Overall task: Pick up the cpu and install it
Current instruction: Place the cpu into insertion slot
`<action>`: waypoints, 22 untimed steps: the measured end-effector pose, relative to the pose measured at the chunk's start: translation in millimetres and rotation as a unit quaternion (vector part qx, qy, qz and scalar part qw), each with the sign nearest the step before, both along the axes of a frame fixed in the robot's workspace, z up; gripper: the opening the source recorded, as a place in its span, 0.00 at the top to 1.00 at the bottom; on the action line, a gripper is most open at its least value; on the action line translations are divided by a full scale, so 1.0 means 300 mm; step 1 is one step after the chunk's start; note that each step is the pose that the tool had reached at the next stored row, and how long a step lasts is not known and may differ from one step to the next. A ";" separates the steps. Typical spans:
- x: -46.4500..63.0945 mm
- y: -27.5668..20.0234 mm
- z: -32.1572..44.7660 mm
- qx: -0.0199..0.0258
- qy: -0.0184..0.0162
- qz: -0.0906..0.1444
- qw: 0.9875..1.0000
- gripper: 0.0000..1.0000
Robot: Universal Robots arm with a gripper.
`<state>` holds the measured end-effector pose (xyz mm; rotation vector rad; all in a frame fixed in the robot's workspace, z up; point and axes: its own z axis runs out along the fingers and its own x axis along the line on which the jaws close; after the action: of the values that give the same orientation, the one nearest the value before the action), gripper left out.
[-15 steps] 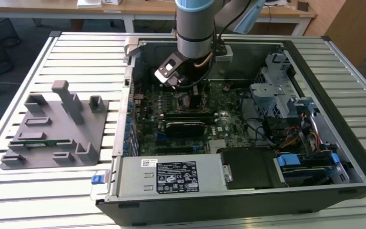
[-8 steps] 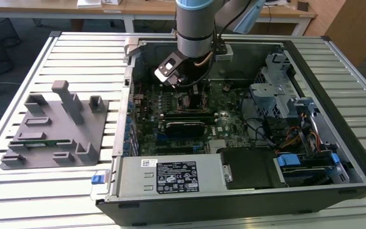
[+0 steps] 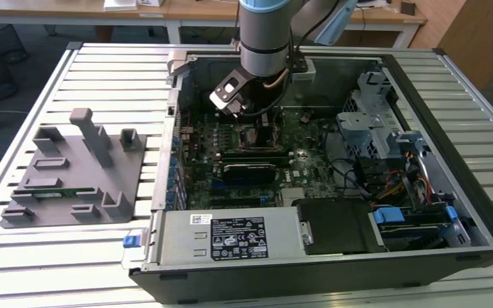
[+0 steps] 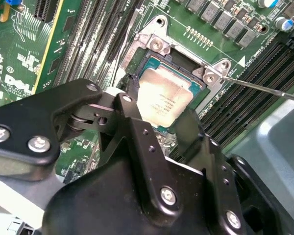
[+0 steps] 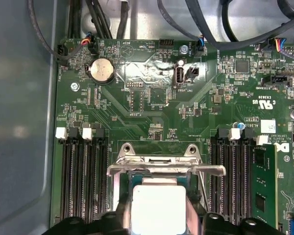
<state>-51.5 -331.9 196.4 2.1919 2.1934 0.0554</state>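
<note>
The cpu (image 4: 160, 97) was seen at the open socket frame (image 4: 159, 46), straddled by the claw (image 4: 165, 105). Whether it was gripped could not be told. It was judged light, stiff and fragile underneath, best held by opposite edges.

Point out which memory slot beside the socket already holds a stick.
The one farthest from the cpu, in the bank away from the coin battery: a green stick stands in it; the others are empty.
</note>
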 end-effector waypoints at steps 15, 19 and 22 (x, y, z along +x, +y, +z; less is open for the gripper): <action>0.005 0.000 0.000 0.000 0.001 0.001 1.000 0.47; 0.005 0.000 0.006 0.000 0.001 0.001 1.000 0.40; 0.005 0.000 0.014 0.000 0.002 0.001 1.000 0.40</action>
<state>-50.0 -331.8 200.5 2.1921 2.1971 0.0522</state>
